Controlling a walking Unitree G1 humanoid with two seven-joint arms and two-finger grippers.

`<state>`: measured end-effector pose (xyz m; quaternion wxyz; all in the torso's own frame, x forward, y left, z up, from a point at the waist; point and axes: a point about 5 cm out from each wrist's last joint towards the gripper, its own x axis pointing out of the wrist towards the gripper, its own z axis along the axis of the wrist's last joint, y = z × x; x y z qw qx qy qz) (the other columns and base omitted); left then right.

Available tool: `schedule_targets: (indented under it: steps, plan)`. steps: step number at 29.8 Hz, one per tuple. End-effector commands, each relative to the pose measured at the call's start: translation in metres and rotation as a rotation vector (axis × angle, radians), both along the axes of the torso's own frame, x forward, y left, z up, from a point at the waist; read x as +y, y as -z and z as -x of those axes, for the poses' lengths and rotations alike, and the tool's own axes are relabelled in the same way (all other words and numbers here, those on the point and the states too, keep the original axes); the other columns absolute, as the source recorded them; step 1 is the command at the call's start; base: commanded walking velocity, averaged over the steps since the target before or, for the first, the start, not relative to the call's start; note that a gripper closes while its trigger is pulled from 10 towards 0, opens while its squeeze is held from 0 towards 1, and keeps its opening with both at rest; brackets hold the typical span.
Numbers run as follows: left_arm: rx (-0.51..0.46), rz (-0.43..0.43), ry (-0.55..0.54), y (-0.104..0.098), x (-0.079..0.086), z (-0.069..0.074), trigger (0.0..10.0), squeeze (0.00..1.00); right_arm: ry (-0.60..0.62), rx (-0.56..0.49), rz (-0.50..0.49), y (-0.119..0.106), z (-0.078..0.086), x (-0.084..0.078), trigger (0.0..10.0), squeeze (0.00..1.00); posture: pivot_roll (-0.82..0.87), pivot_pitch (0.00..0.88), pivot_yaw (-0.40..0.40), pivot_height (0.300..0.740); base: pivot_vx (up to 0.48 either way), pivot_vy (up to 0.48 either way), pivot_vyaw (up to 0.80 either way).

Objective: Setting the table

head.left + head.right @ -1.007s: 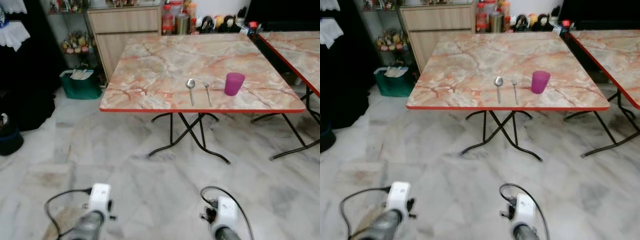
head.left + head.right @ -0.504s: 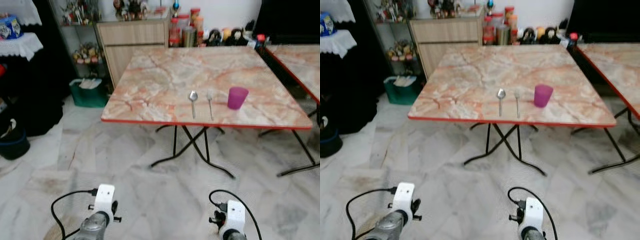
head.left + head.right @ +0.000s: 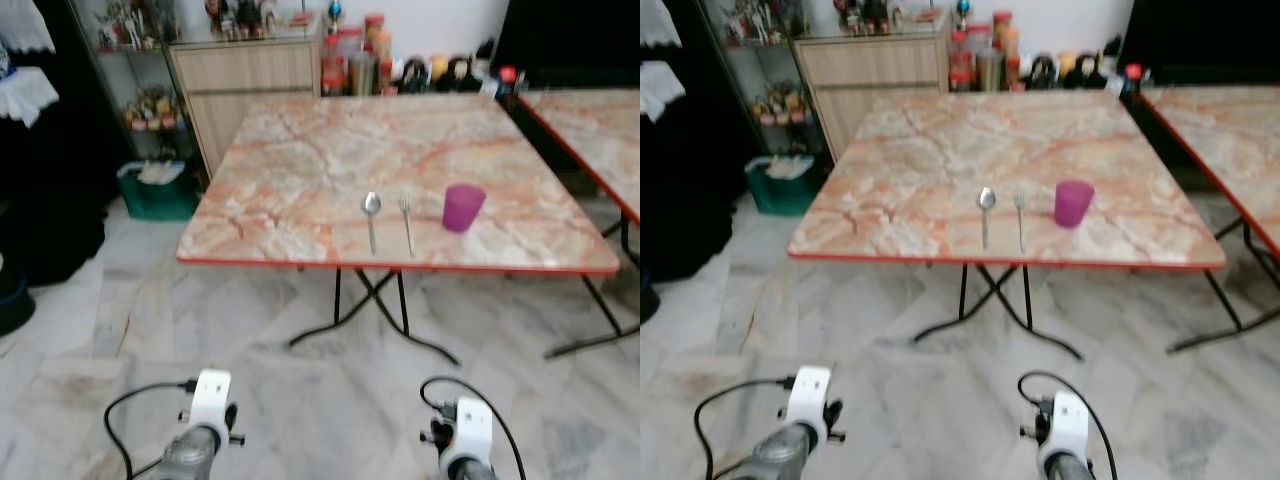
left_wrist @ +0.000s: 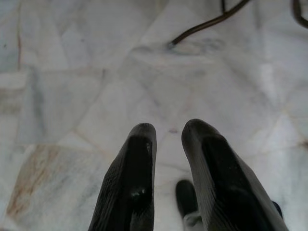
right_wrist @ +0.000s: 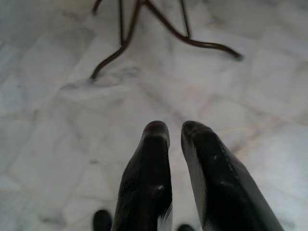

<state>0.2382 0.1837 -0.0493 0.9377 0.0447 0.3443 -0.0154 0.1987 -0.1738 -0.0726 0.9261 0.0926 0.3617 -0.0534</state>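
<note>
Marble-look floor everywhere, and a folding surface (image 3: pixel 300 150) with a pinkish marble top and red edge standing well ahead of the robot. On it, close to the near edge, sit a spoon (image 3: pixel 371 212), a fork (image 3: pixel 406 215) just beside it, and a purple cup (image 3: pixel 462 207) a little further along.

Both arms hang low and idle. The left jaws (image 4: pixel 168 159) point down at bare floor tile, fingers nearly together with just a slim gap, nothing between them. Same story for the right jaws (image 5: pixel 175 154): near-closed, empty, aimed at the floor with the surface's black legs (image 5: pixel 144 29) well beyond the tips. All three pieces are far out ahead of both jaws, nowhere near reach yet.

Handling guess: the spoon and fork look like thin stiff metal, light but slick, and they lie flat on a hard top, so pinching them will be fiddly. I'd go across the handle around the middle, or slide one toward the edge to get a fingertip under. The cup looks like light plastic, unlikely to break but easy to tip or squash, so grip across the wall or over the rim, gently.
</note>
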Motion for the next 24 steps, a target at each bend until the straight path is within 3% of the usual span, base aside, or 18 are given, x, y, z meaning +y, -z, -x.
schedule_targets:
  steps: [1, 24]
  plan:
    - [0.007, -0.016, -0.011, -0.0006, 0.0057, -0.0004, 10.0, 0.0, -0.014, -0.012, -0.011, -0.0017, -0.0038, 0.0063, 10.0, 0.0, 0.04, 0.0, 0.01, 0.74, 0.319, 0.0, 0.0]
    - [0.015, -0.015, -0.008, 0.0008, 0.0047, 0.0014, 10.0, 0.0, -0.02, -0.013, -0.011, -0.002, -0.0045, 0.0065, 10.0, 0.0, 0.04, 0.0, 0.007, 0.74, 0.315, 0.0, 0.0]
